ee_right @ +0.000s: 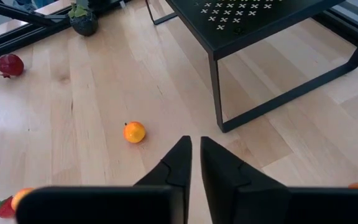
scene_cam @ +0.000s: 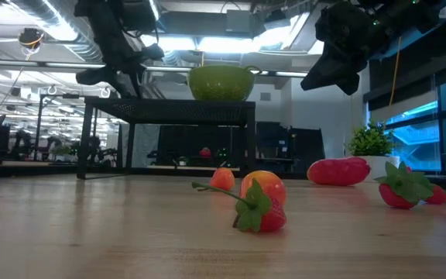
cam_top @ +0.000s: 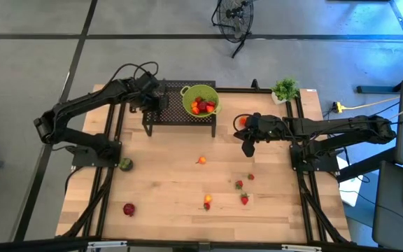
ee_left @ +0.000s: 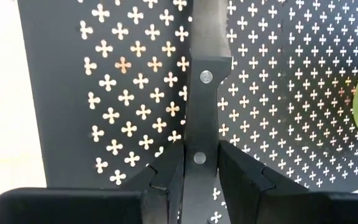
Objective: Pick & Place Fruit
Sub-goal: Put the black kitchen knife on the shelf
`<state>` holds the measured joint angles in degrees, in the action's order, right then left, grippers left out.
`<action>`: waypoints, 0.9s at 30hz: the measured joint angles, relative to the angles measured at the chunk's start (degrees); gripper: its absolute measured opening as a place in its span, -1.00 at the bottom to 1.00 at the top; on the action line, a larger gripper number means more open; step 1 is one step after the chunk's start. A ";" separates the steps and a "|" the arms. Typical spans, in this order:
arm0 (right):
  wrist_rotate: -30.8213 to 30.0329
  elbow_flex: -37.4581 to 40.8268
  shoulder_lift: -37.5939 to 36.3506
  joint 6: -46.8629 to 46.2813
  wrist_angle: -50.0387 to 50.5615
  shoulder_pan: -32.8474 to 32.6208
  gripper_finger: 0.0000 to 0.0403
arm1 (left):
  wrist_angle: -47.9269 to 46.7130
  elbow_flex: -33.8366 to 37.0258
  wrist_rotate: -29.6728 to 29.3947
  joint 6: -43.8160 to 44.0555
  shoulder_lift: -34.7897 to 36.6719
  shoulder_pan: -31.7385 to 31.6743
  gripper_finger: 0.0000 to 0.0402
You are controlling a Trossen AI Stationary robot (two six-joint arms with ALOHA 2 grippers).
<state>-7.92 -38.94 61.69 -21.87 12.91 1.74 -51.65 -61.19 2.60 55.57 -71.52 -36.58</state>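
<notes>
My left gripper is over the left half of the black perforated shelf, shut on a black-handled knife. A lime-green bowl on the shelf's right end holds red fruit. More fruit lies on the wooden table: an orange piece, strawberries, a dark green round one, a red one and a red oblong. My right gripper hovers shut and empty to the right of the shelf. My left gripper pinches the knife's black handle between its two fingers, one on each narrow edge, beside a rivet. The fingers slant down from above. The blade runs on ahead of the fingers over the shelf top. Whether the knife touches the shelf, I cannot tell.
A small potted plant stands at the table's far right corner. Black frame rails run along the table's left and right sides. The middle of the tabletop is bare wood between the scattered fruit.
</notes>
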 joint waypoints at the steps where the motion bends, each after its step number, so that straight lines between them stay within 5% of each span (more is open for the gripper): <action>1: -0.02 0.00 0.00 0.00 0.00 0.00 -0.81 | -0.32 0.00 -0.01 0.45 -0.01 0.00 -0.56; 27: -0.13 0.00 0.00 0.04 0.00 0.02 -0.91 | -1.34 0.00 1.93 2.09 0.01 0.04 -0.56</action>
<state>-8.05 -38.94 61.69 -21.82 12.91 1.75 -52.99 -61.19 4.54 57.66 -71.50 -36.53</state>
